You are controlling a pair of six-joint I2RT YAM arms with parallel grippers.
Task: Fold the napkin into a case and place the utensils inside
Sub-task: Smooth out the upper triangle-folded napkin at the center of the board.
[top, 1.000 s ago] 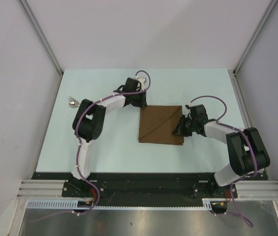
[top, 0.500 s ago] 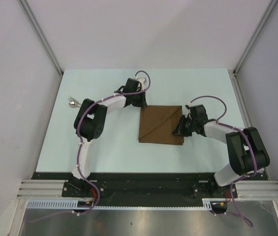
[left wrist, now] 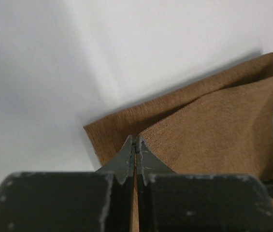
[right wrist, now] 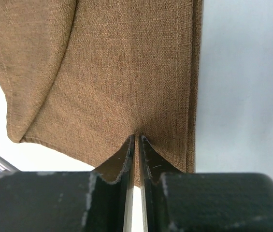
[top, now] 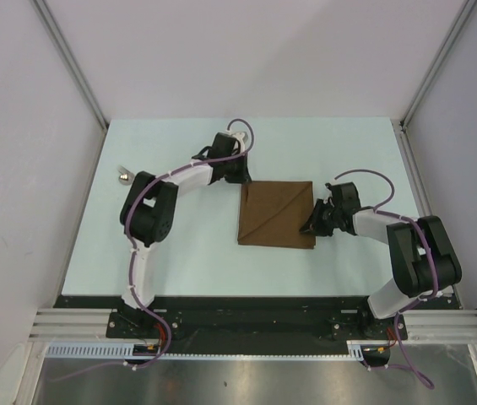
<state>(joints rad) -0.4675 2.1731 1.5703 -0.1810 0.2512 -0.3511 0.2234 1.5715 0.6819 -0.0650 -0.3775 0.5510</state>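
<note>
Napkin [top: 276, 214] is found near the middle of the table [top: 179, 245], a dark-brown square with a diagonal fold line across it. The folding is judged well under way. Its far-left corner is pinched by the left gripper [top: 244, 179]. In the left wrist view the jaws are pressed fully together, with a raised layer of cloth caught between the tips. Its right edge, toward the near corner, is held by the right gripper [top: 308, 226], likewise closed tight on a small pucker of fabric. One utensil [top: 124, 176] is seen at the table's far-left edge, well apart from the cloth; others cannot be made out.

Several failures are judged possible from here. Only a sliver of thin fabric is gripped at each tip, so a hold could be lost if the cloth is pulled quickly. If the two holds are moved unevenly, the sheet could be dragged across the table rather than folded, and a skewed crease would be left. Should both layers be caught together, the opening could be closed off, and the utensil could not be slid inside.
</note>
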